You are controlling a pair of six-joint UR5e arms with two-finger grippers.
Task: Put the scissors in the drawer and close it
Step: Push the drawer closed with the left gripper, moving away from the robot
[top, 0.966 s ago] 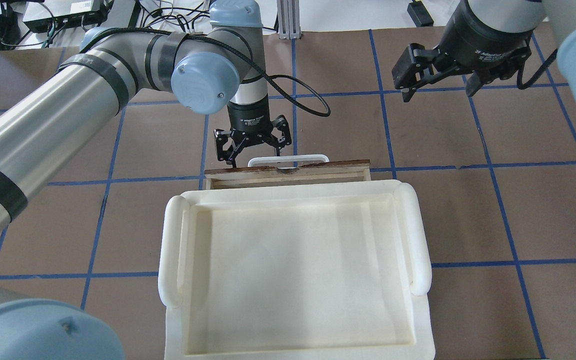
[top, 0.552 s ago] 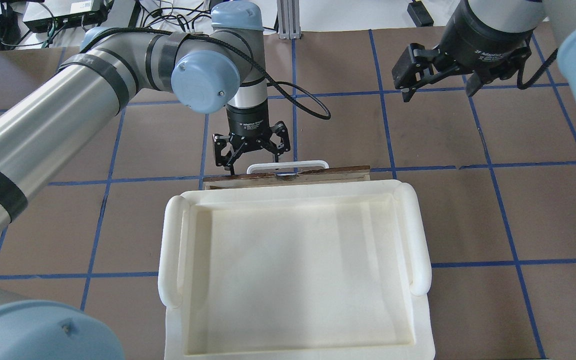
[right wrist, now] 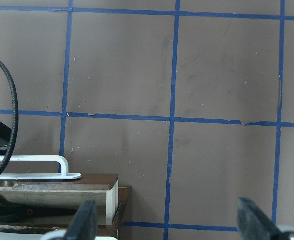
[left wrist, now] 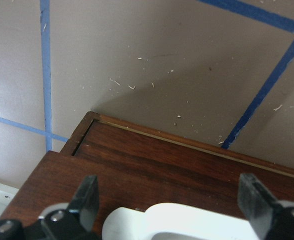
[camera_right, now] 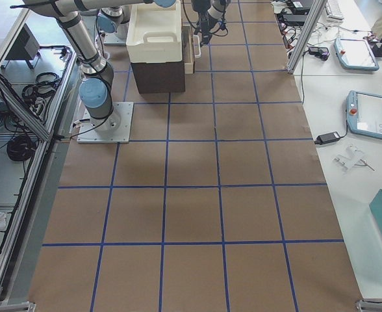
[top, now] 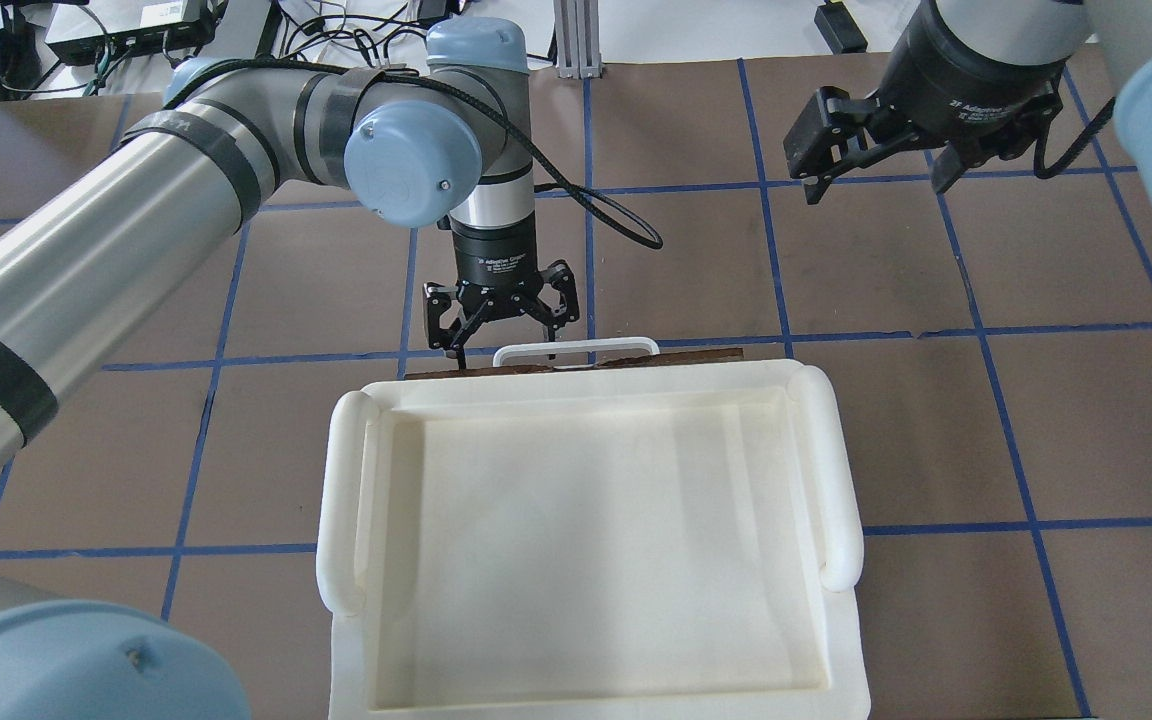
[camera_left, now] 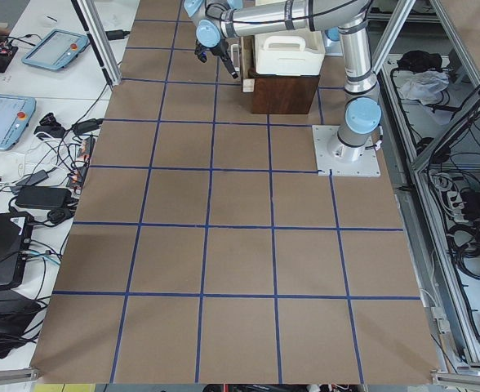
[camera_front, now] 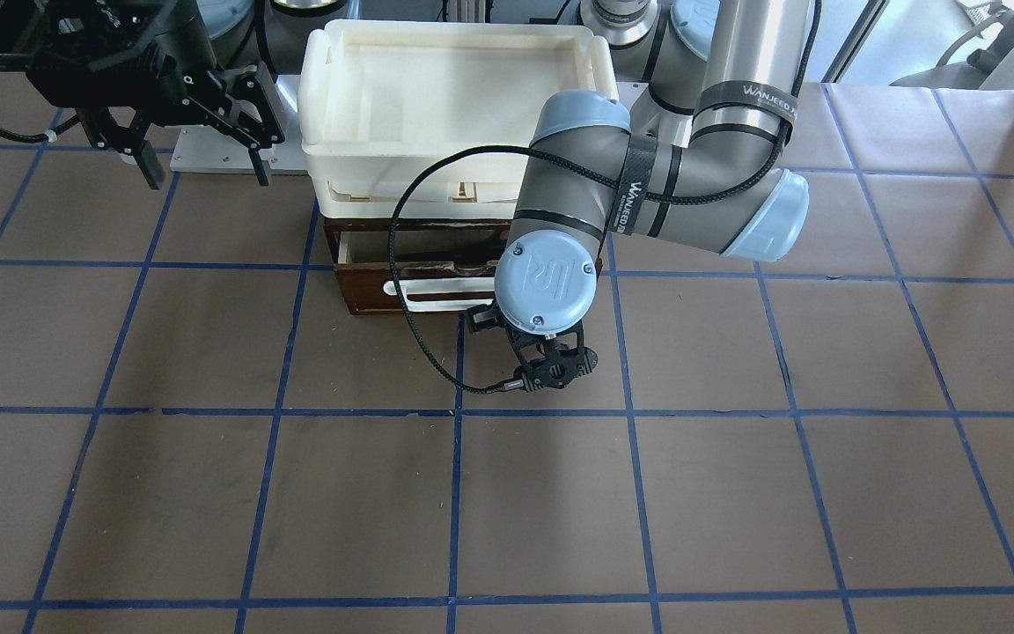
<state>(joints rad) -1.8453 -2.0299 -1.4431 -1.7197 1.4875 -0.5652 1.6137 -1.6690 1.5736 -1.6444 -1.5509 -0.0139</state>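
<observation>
The drawer (top: 681,355) is nearly shut under the cream tray; only its dark brown front and white bar handle (top: 576,347) show from overhead. The front view shows a narrow gap behind the front (camera_front: 375,295). The scissors (right wrist: 7,210) lie inside the drawer, dark with an orange-lined loop, seen only in the right wrist view. My left gripper (top: 501,348) is open, fingers (left wrist: 87,197) astride the handle's end against the drawer front (left wrist: 162,165). My right gripper (top: 876,185) is open and empty, raised off to the right, and it also shows in the front view (camera_front: 208,176).
A cream-white plastic tray (top: 341,520) sits on top of the dark wooden cabinet (camera_left: 282,91) that holds the drawer. The brown table has blue tape lines (top: 766,220). The left arm's black cable (camera_front: 401,291) loops in front of the drawer.
My left gripper has moved toward the robot, pushing the drawer front in. The pale strip of drawer interior seen from overhead has gone under the tray. The right arm has not moved.
</observation>
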